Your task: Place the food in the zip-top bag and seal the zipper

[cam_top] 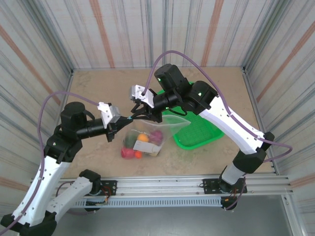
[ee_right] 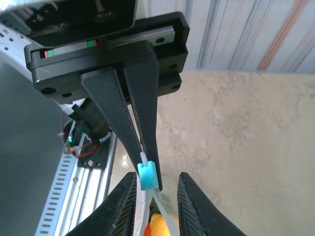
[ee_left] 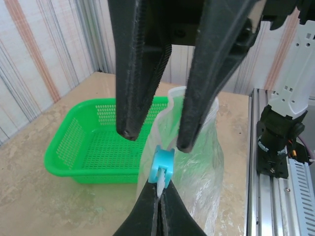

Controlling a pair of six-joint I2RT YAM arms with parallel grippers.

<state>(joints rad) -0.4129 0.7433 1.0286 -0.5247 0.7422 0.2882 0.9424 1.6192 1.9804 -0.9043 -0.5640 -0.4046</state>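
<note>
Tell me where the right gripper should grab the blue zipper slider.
Pinch the slider across its flat side faces, coming along the zipper from opposite the left gripper, which is shut on that strip right behind it. The right gripper has its open jaws just short of it.

Glossy crinkled plastic zip-top bag (ee_left: 199,164), plastic mesh basket (ee_left: 74,147), matt fingers (ee_left: 142,73)

Green basket (cam_top: 199,129), clear bag (cam_top: 168,123), blue zipper slider (ee_left: 162,165), perhaps maroon fruit (cam_top: 156,135)

We see our right gripper (ee_right: 156,176) parted just short of the blue slider (ee_right: 147,177), while our left gripper (ee_right: 144,153) pinches the bag (ee_right: 162,210) edge beside it.
</note>
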